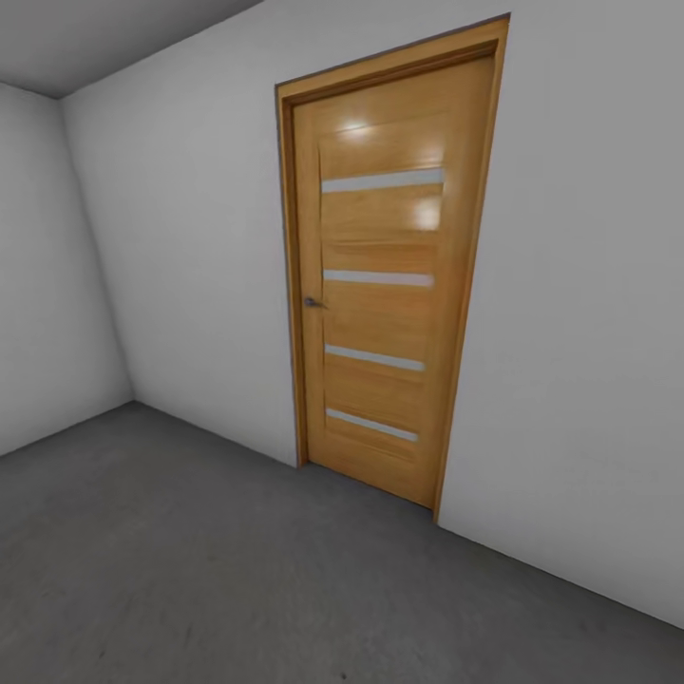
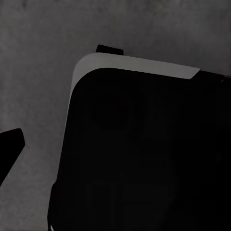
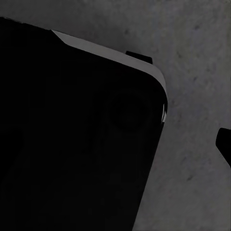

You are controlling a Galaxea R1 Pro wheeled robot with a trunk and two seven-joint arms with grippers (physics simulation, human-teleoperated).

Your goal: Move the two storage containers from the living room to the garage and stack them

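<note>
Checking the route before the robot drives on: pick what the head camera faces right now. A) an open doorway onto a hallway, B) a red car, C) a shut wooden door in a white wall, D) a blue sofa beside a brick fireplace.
C: the head view shows a wooden door with four pale horizontal strips, shut in its frame in a white wall above a dark grey floor.

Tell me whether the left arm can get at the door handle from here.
Probably not. The door handle sits on the closed wooden door across bare grey floor; the base likely needs to roll closer.
</note>
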